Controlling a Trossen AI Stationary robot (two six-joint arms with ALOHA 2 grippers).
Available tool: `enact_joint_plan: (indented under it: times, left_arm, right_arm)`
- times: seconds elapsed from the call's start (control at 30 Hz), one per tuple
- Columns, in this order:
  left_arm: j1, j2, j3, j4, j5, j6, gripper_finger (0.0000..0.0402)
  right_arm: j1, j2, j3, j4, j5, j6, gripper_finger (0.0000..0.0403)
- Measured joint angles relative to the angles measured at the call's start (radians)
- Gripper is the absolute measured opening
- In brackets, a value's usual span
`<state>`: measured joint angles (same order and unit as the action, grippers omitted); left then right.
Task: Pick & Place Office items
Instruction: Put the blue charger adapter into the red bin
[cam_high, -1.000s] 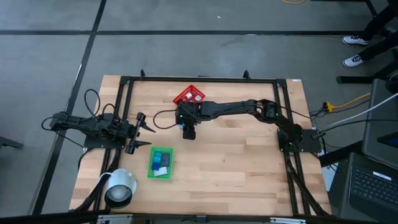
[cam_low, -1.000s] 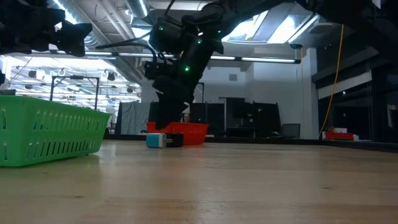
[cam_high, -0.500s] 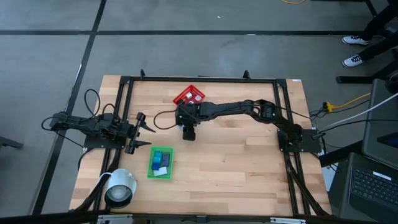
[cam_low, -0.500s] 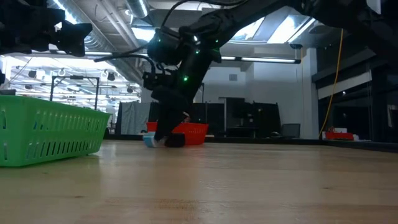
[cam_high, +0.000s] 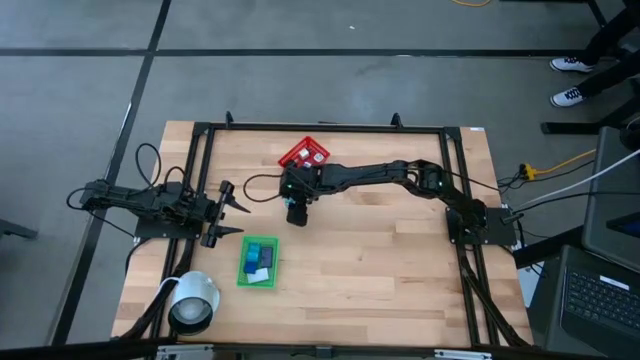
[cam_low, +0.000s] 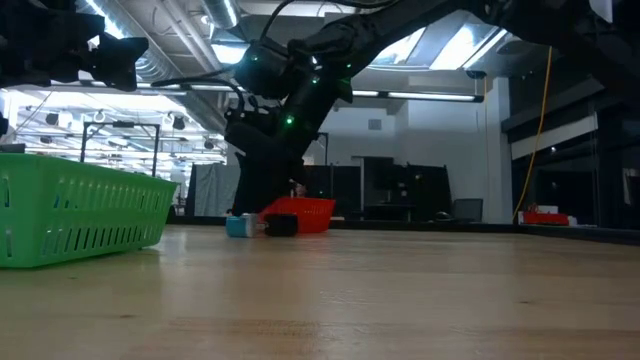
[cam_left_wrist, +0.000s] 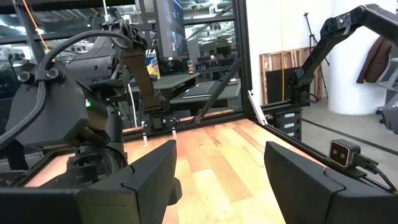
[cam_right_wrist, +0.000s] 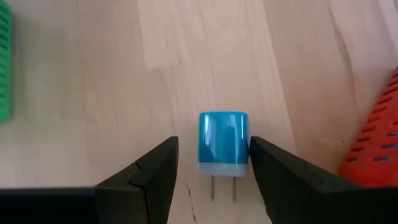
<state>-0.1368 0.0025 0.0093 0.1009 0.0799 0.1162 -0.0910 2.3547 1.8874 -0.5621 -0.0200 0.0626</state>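
A small blue plug-like block with a white base and two prongs lies flat on the wood. It shows again as a blue-white piece beside a black piece. My right gripper is low over the block, open, pointing down, with one finger on each side; in the high view the right gripper is in front of the red mesh basket. The green tray holds blue and white pieces. My left gripper waits open at the table's left. My right gripper stands open around the blue block from above. One finger lies close against the block's side; I cannot tell whether it touches. The other finger is clearly apart. The block rests on the table.
The red basket is just beyond the block on its far side, and the green tray's wall stands toward the near left. A white lamp sits at the near left corner. A black frame borders the table.
My right gripper has shifted a little toward the table's left edge, staying low over the block. In the low view the blue-white piece now shows slightly farther left than a second ago.
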Motion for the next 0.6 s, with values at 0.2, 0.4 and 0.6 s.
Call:
enact_joint_plan:
  times: [0.2, 0.4, 0.6]
  left_arm:
    - [0.0, 0.0, 0.0, 0.0, 0.0, 0.0, 0.0239]
    - [0.0, 0.0, 0.0, 0.0, 0.0, 0.0, 0.0239]
    - [0.0, 0.0, 0.0, 0.0, 0.0, 0.0, 0.0239]
  right_arm:
    - [0.006, 0.004, 0.0, -0.008, 0.004, 0.034, 0.0203]
    - [0.008, 0.025, 0.002, -0.015, 0.009, 0.045, 0.0203]
    - [0.008, 0.044, 0.001, -0.022, 0.029, 0.066, 0.0203]
